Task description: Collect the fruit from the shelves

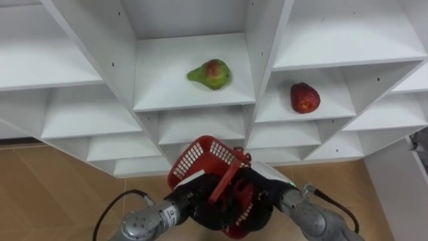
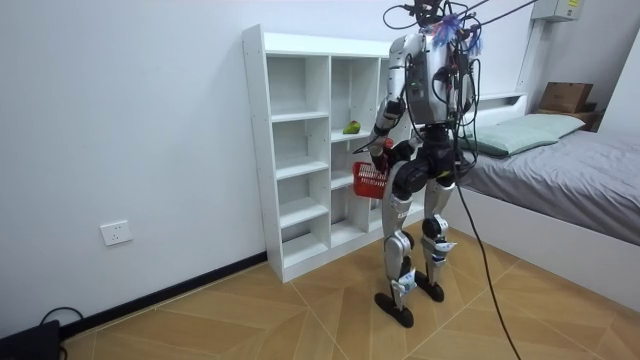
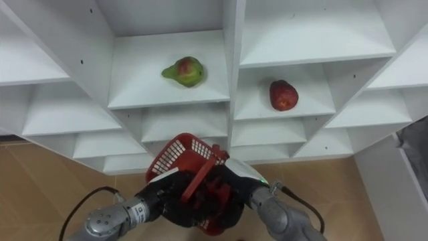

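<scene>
The left hand [image 1: 196, 201] clasps the red basket [image 1: 200, 155] and the right hand's grip is unclear, so freeing the left to reach the pear [image 1: 210, 73] or red fruit [image 1: 305, 98] could tip it.

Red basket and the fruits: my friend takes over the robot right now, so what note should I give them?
Left hand: fingers curled round the handle of the red basket.
Right hand: against the basket's other side, grip unclear.
The robot stands facing the white closet.
The pear lies in the middle compartment, the red fruit in the compartment to its right.
Done: basket brought up.
Left: put both fruits into the basket.
</scene>
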Motion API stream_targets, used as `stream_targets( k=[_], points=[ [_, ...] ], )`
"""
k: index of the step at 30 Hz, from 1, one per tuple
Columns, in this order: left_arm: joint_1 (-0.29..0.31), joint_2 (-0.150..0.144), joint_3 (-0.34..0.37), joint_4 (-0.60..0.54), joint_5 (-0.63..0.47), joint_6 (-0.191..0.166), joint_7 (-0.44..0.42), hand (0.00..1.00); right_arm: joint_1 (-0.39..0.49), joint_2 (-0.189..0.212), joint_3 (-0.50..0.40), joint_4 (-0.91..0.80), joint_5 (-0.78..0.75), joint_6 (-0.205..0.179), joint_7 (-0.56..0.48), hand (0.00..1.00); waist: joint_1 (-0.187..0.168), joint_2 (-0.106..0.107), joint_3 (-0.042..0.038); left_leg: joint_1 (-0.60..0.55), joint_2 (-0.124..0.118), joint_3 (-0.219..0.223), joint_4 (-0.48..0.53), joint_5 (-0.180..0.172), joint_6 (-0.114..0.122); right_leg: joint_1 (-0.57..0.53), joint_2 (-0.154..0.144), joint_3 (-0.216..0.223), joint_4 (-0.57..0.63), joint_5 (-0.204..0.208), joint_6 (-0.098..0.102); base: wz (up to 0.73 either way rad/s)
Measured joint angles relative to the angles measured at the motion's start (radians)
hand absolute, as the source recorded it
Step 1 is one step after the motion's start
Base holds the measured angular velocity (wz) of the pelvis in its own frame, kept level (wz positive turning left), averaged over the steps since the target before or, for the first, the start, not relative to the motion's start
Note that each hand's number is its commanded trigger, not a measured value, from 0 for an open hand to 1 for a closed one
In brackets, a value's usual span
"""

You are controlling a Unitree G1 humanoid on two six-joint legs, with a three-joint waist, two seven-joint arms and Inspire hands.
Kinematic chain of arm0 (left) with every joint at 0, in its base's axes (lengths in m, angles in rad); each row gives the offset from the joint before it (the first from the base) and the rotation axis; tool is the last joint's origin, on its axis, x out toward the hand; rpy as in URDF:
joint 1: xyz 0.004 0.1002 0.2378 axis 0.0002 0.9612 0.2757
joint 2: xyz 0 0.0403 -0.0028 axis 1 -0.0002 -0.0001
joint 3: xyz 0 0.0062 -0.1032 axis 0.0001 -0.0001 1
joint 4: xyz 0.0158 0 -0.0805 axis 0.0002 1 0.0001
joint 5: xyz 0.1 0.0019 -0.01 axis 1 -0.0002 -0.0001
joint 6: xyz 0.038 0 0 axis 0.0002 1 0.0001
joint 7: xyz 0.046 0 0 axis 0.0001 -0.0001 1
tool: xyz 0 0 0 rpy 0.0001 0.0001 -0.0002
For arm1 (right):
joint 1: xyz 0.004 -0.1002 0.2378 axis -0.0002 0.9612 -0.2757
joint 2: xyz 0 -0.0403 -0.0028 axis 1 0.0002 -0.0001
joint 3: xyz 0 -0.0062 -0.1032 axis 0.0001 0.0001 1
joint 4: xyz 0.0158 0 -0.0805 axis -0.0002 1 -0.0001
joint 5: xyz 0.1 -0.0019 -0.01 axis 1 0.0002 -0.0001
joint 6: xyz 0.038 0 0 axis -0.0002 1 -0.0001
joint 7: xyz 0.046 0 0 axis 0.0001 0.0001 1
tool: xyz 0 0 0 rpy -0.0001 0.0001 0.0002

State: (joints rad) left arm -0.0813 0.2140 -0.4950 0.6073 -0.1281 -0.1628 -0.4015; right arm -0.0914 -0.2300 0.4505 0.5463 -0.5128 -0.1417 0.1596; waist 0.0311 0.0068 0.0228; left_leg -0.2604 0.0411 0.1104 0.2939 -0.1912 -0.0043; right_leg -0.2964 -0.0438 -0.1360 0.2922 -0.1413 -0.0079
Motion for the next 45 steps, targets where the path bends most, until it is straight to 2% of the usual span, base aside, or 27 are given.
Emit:
stream_targets(
  k=[12,22,30,33,35,37,40,42,45],
  points=[
    [0.000,0.000,0.004,0.000,0.000,0.000,-0.023,1.00,-0.009,0.000,0.000,0.001,0.000,-0.001,-0.007,0.00,0.002,-0.006,0.0037,0.003,0.000,0.005,-0.002,0.000,0.000,0.001,0.001,0.006,0.000,0.000,0.000,-0.01],
    [0.000,0.007,0.020,0.014,0.002,0.000,-0.022,1.00,-0.007,-0.006,-0.001,-0.004,0.000,-0.001,-0.004,0.00,0.003,-0.007,0.0029,0.008,0.001,0.004,-0.002,0.000,0.000,0.008,0.001,0.003,-0.004,0.000,0.000,0.00],
    [0.011,0.006,0.073,0.088,0.001,0.002,0.056,1.00,0.004,-0.004,0.010,-0.016,0.082,0.004,0.009,0.00,0.007,-0.008,0.0015,0.031,0.001,0.005,-0.003,0.000,0.000,0.031,0.001,0.003,-0.003,0.000,0.000,0.00],
    [0.028,0.009,0.112,0.102,0.000,0.004,0.086,1.00,0.023,-0.012,0.010,-0.057,0.082,0.010,0.036,0.00,0.013,-0.014,-0.0052,0.032,0.001,0.003,-0.003,0.000,0.000,0.032,0.002,0.002,-0.003,0.000,0.000,0.01],
    [0.047,0.010,0.131,0.102,0.000,0.005,0.101,1.00,0.051,-0.013,0.010,-0.088,0.082,0.012,0.044,0.00,0.026,-0.023,-0.0177,0.036,0.001,-0.002,-0.003,0.000,0.000,0.038,0.003,-0.002,-0.004,0.000,0.000,0.06],
    [0.056,0.005,0.141,0.113,0.000,0.004,0.108,1.00,0.061,-0.013,0.010,-0.094,0.082,0.012,0.050,0.00,0.033,-0.026,-0.0198,0.050,0.000,-0.007,-0.004,0.000,0.000,0.058,0.003,-0.004,-0.009,0.000,0.000,0.07],
    [0.081,0.005,0.186,0.156,-0.002,0.005,0.117,1.00,0.077,-0.014,0.009,-0.096,0.113,0.014,0.080,0.00,0.051,-0.038,-0.0290,0.091,-0.001,-0.007,-0.031,0.004,-0.002,0.092,0.004,-0.004,-0.021,0.000,0.001,0.00],
    [0.099,0.007,0.221,0.181,-0.004,0.007,0.131,1.00,0.080,-0.034,0.009,-0.124,0.132,0.026,0.114,0.00,0.059,-0.049,-0.0285,0.110,-0.001,-0.008,-0.042,0.005,-0.003,0.111,0.005,-0.005,-0.033,0.000,0.001,0.00],
    [0.104,0.012,0.248,0.206,-0.003,0.012,0.137,1.00,0.080,-0.056,0.002,-0.186,0.161,0.033,0.123,0.00,0.062,-0.064,-0.0216,0.117,0.000,-0.013,-0.049,0.006,-0.004,0.121,0.007,-0.005,-0.038,0.000,0.001,0.03]
  ],
)
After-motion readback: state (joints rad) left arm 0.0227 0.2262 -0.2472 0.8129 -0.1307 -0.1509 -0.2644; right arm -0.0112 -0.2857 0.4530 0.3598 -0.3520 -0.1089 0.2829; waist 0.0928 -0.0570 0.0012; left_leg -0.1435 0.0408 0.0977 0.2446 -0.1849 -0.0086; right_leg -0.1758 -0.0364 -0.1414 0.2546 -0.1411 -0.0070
